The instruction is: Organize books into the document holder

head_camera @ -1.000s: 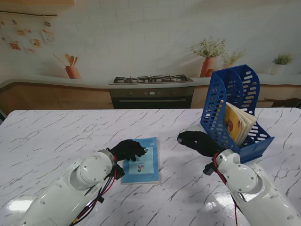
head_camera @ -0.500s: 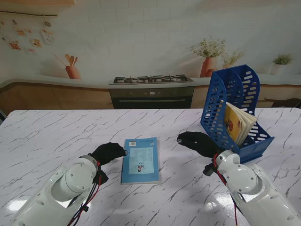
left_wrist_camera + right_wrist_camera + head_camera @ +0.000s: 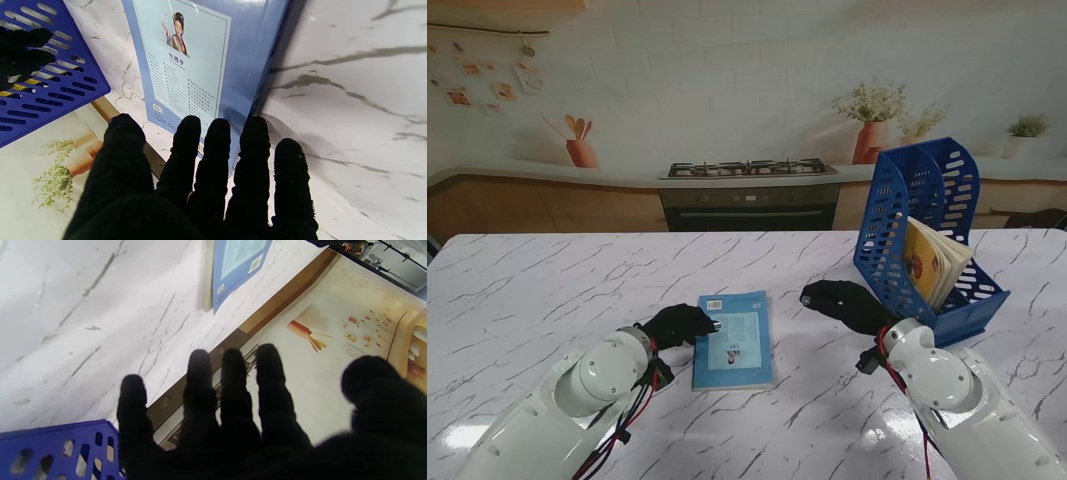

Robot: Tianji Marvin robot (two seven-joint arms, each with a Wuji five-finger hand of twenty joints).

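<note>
Light blue book [image 3: 734, 341] lies flat on the marble table [image 3: 547, 290], mid-table. Left hand [image 3: 679, 325], black glove, sits at the book's left edge, fingertips touching the cover; holds nothing. Right hand [image 3: 842, 303] hovers between book and blue document holder [image 3: 927, 236], fingers extended, nothing held. Holder stands at right, one yellow-covered book [image 3: 930, 262] leaning inside it.

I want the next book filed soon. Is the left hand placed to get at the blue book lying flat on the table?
Probably yes: the left hand is open at the blue book's left edge, with nothing between them.
</note>
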